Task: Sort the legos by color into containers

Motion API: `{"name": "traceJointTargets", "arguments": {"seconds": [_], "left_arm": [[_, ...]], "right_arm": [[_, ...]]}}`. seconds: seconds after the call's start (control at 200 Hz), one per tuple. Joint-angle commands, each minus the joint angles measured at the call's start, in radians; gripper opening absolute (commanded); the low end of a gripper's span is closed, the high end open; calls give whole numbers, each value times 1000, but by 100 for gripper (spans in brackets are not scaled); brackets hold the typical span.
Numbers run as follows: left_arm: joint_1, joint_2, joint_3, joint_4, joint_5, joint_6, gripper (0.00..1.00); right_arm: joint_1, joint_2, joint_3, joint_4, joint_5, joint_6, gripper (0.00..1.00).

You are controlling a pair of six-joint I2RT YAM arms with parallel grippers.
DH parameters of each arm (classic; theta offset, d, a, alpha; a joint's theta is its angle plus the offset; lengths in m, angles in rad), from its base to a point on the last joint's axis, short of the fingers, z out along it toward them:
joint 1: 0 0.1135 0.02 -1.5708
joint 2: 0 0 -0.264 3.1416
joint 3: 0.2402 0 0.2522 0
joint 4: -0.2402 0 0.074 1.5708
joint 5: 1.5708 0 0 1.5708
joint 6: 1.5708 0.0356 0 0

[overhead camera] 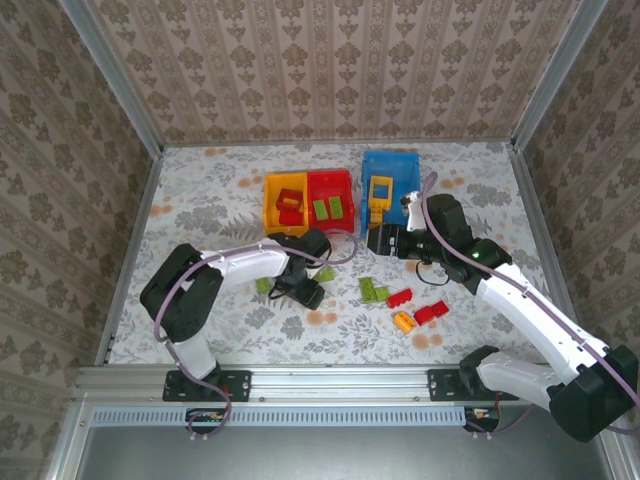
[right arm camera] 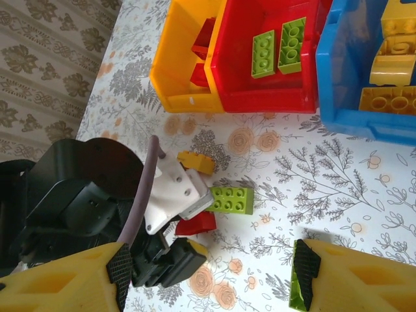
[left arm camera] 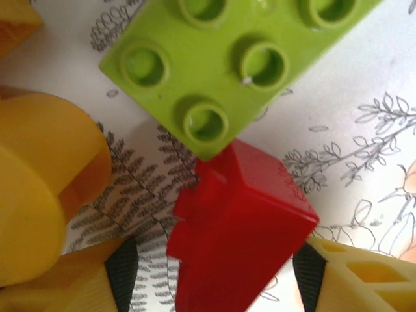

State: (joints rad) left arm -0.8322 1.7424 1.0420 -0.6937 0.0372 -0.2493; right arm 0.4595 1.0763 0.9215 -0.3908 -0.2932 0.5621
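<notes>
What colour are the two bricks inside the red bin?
Lime green. The bricks in the red bin show best in the right wrist view.

The worktop (overhead camera: pixel 230 190) is covered with a floral pattern. At its far centre, a yellow bin (overhead camera: pixel 268 205) and a red bin (overhead camera: pixel 335 227) are set touching, with a blue bin (overhead camera: pixel 390 160) just beside them on the right. Nearer, right of centre, green bricks (overhead camera: pixel 373 290), red bricks (overhead camera: pixel 400 297) and an orange brick (overhead camera: pixel 404 321) are scattered.
</notes>
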Motion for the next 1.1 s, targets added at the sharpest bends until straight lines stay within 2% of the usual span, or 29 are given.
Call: {"name": "traceJointTargets", "arguments": {"seconds": [0.0, 0.13, 0.395, 0.55, 0.695, 0.875, 1.09], "left_arm": [[4, 24, 44, 29, 18, 40, 65], [-3, 39, 48, 44, 27, 42, 48], [-25, 7, 42, 26, -2, 15, 25], [-19, -157, 43, -47, -41, -58, 23], [91, -222, 158, -153, -47, -70, 22], [266, -128, 372, -207, -53, -52, 22], [369, 100, 620, -244, -67, -77, 22]], "right_arm": [[8, -22, -13, 3, -21, 26, 70], [8, -18, -13, 4, -23, 29, 69], [10, -4, -23, 31, -64, 28, 66], [18, -9, 5, 17, -66, -17, 65], [71, 31, 47, 48, -54, -77, 65], [152, 126, 97, 185, 22, -104, 65], [182, 246, 218, 206, 72, -134, 65]]}}
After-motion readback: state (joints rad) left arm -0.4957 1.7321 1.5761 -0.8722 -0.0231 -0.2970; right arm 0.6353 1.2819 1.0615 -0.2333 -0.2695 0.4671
